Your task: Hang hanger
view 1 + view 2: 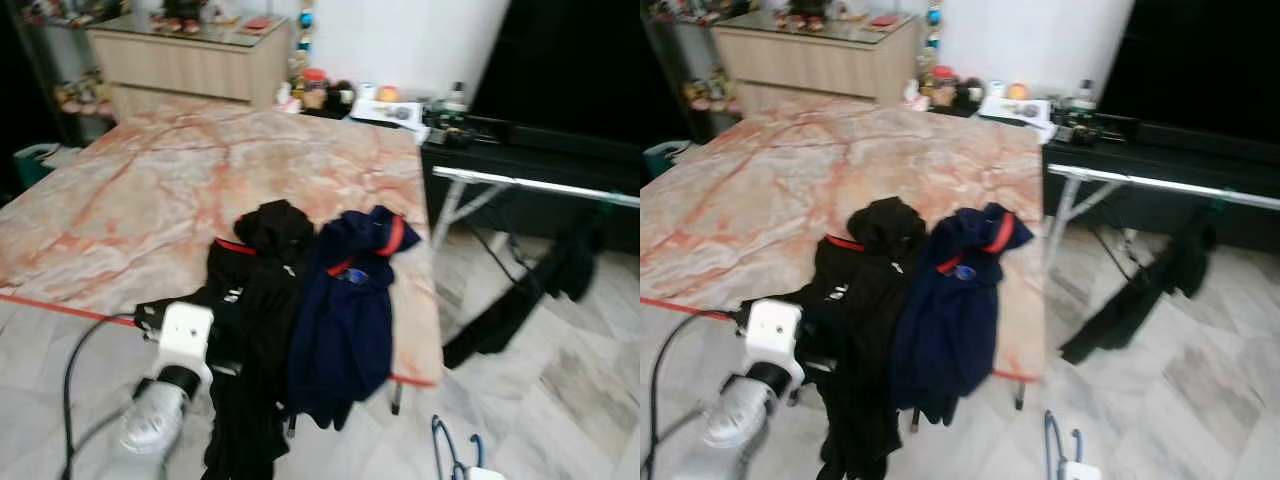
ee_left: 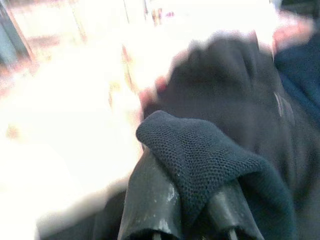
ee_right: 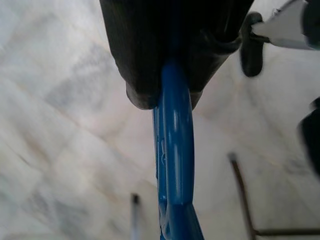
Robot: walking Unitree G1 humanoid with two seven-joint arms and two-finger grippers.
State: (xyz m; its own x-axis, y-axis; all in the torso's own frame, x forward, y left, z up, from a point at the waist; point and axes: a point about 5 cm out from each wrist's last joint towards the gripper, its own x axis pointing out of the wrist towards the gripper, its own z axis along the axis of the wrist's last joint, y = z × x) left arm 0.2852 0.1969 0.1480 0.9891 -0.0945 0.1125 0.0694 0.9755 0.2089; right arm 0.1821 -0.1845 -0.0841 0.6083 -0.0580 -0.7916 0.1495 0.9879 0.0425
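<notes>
Hanger (image 3: pixel 175 150), smooth blue plastic, is clamped between the right gripper's (image 3: pixel 172 85) black fingers, low over the pale marble floor (image 1: pixel 560 390). Left gripper (image 2: pixel 192 210) pinches a fold of knitted black jacket (image 1: pixel 250 300), which droops off the marble-patterned table (image 1: pixel 150 190) edge beside a navy jacket (image 1: pixel 345 310). A dark garment (image 1: pixel 520 295) hangs from a nearby rail (image 1: pixel 530 184).

Both head views look forward and down from standing height over the pink-veined marble worktop (image 1: pixel 150 190), sharing the black jacket (image 1: pixel 250 300) and navy jacket (image 1: pixel 945 320) draped over its near edge. The left wrist view sits very close, facing along its fingers (image 2: pixel 150 195) into dark knit cloth toward the worktop. The right wrist view points steeply down along a blue plastic hanger (image 3: pixel 175 150) at the pale tiled floor (image 3: pixel 65 125).
</notes>
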